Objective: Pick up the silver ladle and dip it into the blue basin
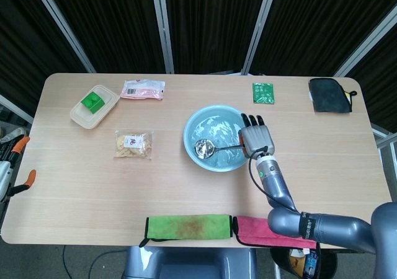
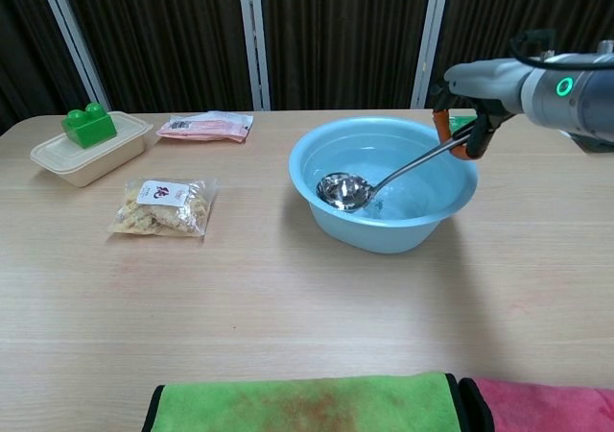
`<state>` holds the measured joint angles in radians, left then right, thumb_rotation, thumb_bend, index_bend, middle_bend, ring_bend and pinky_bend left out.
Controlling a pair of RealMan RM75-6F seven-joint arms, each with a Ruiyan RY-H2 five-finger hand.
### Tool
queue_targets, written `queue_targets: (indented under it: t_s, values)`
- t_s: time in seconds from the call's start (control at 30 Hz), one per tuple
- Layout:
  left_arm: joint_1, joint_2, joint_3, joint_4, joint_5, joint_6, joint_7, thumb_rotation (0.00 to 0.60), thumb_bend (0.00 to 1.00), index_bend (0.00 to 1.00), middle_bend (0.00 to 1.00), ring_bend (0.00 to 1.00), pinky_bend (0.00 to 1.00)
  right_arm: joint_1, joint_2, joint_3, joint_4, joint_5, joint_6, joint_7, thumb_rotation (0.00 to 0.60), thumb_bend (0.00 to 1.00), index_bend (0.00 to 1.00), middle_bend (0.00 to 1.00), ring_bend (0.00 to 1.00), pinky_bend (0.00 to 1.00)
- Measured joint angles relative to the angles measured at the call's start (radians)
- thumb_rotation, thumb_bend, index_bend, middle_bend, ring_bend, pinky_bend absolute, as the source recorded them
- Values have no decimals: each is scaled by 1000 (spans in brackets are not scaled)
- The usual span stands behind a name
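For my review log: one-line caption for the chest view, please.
Right hand holds the silver ladle over the water inside the blue basin.

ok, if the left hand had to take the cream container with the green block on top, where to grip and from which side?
Take the cream container across its short sides, coming straight down from above. It lies flat near the table's far left corner with the pink packet close beside its right end. The green block sits mid-lid, so I would place the fingers at the ends, clear of it. The rim lip should give them a ledge.
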<state>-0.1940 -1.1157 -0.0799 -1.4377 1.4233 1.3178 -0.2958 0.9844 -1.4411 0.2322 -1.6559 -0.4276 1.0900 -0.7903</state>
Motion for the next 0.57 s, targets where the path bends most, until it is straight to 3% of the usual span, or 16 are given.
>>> queue_targets:
  t_s: [0.27,0.57]
  values:
    - [3,-1,3,-6,6,12,14,600,453,31,0,0,0,32,92,43,-116,66,64,-66,600,473,689,0,0,0]
    - [-3,-10,10,-9,14,6,44,600,453,30,0,0,0,37,125,40,-105,108,39,-62,600,472,689,0,0,0]
